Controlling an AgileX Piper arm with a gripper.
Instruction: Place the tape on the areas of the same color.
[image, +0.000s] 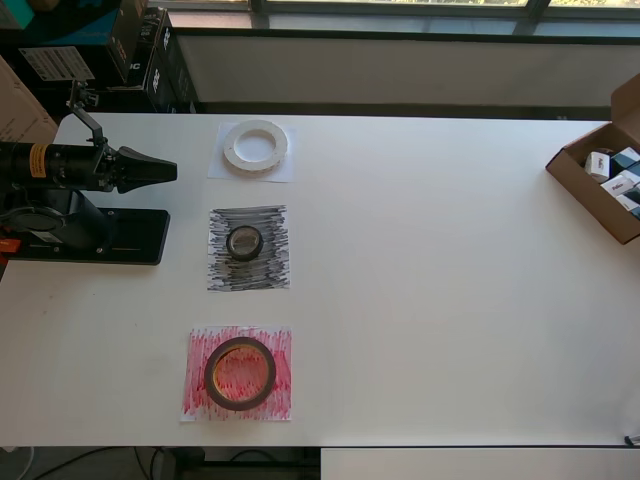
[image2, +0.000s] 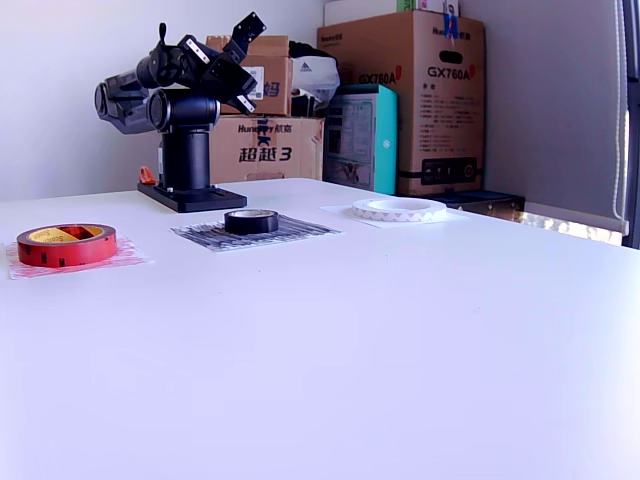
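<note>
Each tape roll lies on a sheet of its own colour. The wide white ring (image: 232, 146) rests on the plain white sheet (image: 285, 172) at the top of the overhead view. Below it, the small black roll (image: 232, 241) sits mid-way on the black scribbled sheet (image: 270, 270). The larger red-brown roll (image: 212, 372) lies on the red scribbled sheet (image: 200, 400). In the exterior view they run red roll (image2: 66, 247), black roll (image2: 251, 221), white ring (image2: 399, 209) from left to right. My gripper (image: 170, 172) is shut and empty, held above the table left of the white ring, clear of all rolls.
The arm's black base plate (image: 80, 235) sits at the table's left edge in the overhead view. An open cardboard box (image: 600, 205) with small packets stands at the right edge. Stacked cartons (image2: 420, 90) stand behind the table.
</note>
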